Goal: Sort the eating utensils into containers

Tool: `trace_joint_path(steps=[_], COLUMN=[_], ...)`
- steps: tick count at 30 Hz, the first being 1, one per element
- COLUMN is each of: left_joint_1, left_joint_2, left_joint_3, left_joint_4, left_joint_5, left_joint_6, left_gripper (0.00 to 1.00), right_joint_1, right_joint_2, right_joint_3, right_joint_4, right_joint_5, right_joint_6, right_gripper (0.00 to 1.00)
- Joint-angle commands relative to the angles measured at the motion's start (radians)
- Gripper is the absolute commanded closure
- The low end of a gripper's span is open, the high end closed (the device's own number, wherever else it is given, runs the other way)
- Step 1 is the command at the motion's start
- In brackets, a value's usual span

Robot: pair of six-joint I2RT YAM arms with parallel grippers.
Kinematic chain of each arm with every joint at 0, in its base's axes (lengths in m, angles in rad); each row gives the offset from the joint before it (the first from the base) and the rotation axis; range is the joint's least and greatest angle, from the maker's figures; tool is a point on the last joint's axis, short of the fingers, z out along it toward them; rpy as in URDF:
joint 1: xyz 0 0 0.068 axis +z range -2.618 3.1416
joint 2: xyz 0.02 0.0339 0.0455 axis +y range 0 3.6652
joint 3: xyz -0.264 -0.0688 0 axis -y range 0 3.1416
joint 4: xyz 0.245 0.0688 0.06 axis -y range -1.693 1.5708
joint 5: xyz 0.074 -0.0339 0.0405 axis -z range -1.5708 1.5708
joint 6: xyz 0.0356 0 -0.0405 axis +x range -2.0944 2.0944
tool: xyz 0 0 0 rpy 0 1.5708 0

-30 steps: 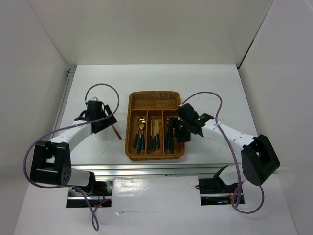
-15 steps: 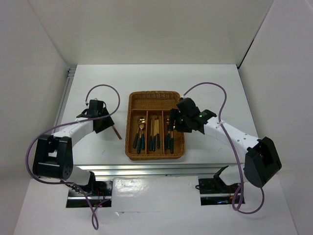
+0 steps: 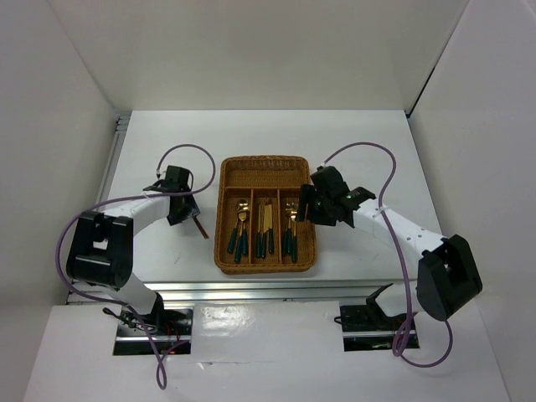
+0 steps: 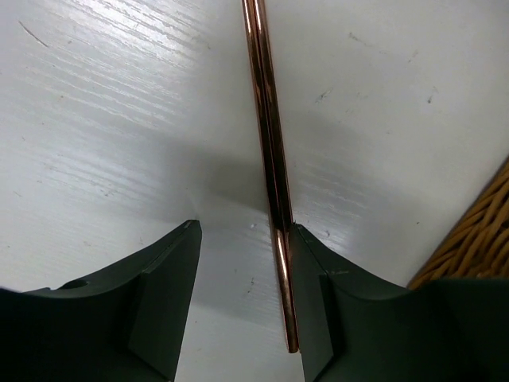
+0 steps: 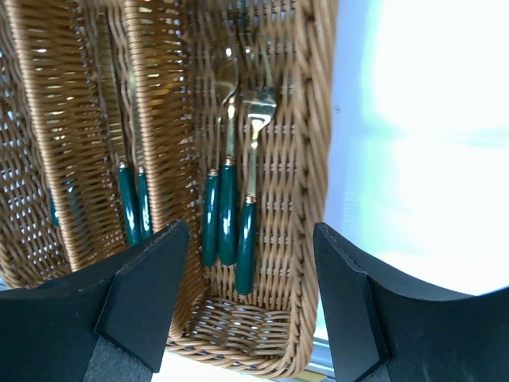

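The wicker tray (image 3: 224,251) sits mid-table. Its left slot holds spoons (image 3: 239,228), the middle slot knives (image 3: 265,228), the right slot forks (image 3: 291,233), all gold-headed with green handles. The far crosswise slot looks empty. Copper chopsticks (image 3: 202,227) lie on the table left of the tray. My left gripper (image 3: 184,213) is open and low over them. In the left wrist view the chopsticks (image 4: 266,119) run between the fingers (image 4: 245,231), against the right one. My right gripper (image 3: 307,207) is open and empty above the fork slot. The right wrist view shows the forks (image 5: 227,215) below it (image 5: 250,231).
The tray's left wall (image 4: 477,239) is close to the right of my left gripper. In the right wrist view the tray's right wall (image 5: 306,159) and the knives (image 5: 131,199) show, with white table beyond. White walls enclose the table.
My left gripper has come down a little, closing in over the chopsticks. My right gripper has drawn up and away from the near part of the fork slot.
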Motion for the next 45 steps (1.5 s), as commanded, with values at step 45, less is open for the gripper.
trace_joint_path(steps=[45], left_joint_1=[-0.018], left_joint_2=[0.162], left_joint_3=[0.078], left_joint_4=[-0.075], left_joint_5=[-0.044], left_joint_6=[-0.015], left_gripper=[0.76], right_joint_1=[-0.047], right_joint_2=[-0.035], right_joint_3=[-0.032], right_joint_4=[0.054], right_joint_5=[0.002], right_joint_6=[-0.023], right_gripper=[0.28])
